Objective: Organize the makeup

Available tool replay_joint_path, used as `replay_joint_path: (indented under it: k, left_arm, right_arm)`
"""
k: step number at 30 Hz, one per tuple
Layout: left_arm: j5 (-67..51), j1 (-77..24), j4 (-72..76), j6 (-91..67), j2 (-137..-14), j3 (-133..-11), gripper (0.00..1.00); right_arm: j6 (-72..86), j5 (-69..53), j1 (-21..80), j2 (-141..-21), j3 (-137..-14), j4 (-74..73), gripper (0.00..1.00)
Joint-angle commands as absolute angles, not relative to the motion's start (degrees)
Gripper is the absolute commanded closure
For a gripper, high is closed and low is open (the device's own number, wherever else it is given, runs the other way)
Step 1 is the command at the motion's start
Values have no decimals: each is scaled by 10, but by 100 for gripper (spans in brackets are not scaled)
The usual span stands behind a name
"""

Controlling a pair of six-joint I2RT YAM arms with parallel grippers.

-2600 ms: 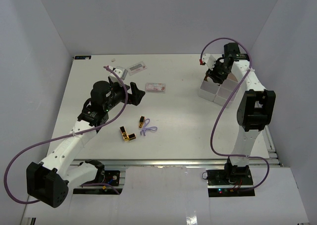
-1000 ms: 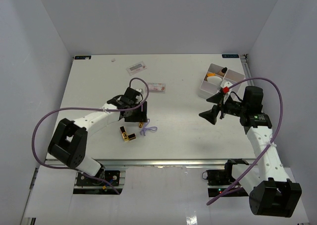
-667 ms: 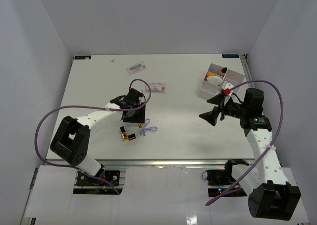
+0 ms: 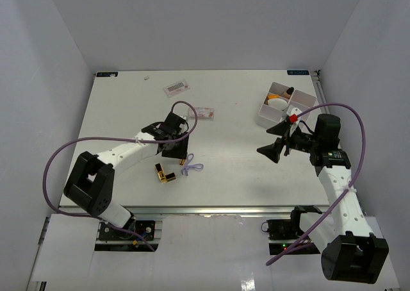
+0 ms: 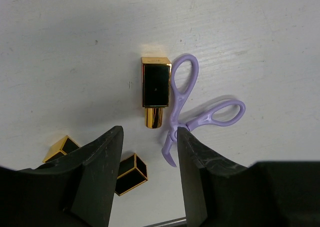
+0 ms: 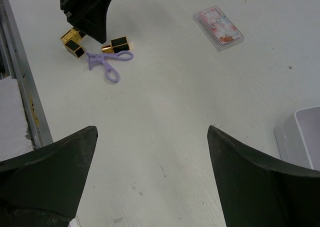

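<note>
A gold-and-black lipstick tube lies flat on the white table, just ahead of my left gripper. That gripper hovers low over it, open, with nothing between its fingers. Two more gold-and-black lipstick pieces lie close together near the left finger. Two flat clear packets rest farther back. My right gripper hangs wide open over bare table in the middle right, holding nothing. It faces the lipstick tubes and a packet.
A small purple eyelash curler lies touching the right side of the lipstick tube. A white compartment tray stands at the back right, with an orange-and-white item inside. The table's metal front rail runs close to the lipsticks.
The left arm came down over the lipstick tubes and its jaws have narrowed a little. The right arm left the tray, swung to mid-table, and has hardly moved in the last second.
</note>
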State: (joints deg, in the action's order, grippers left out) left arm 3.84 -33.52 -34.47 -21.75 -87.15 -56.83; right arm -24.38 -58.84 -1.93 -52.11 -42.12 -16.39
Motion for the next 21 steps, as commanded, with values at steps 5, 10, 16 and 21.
replay_joint_path:
  k: [5,10,16,21]
  left_arm:
    - [45,-338,-330,-204,-919,-609,43]
    - [49,-339,-328,-194,-966,-641,44]
    - [62,-339,-330,-190,-983,-647,51]
    - [63,-340,-330,-192,-979,-639,57]
  right_arm:
    - [-240,-612,-23,-529,-414,-144,3]
    - [-240,-611,-23,-530,-414,-143,3]
    - [-240,-611,-23,-530,-414,-143,2]
    - [-240,-613,-23,-532,-415,-143,2]
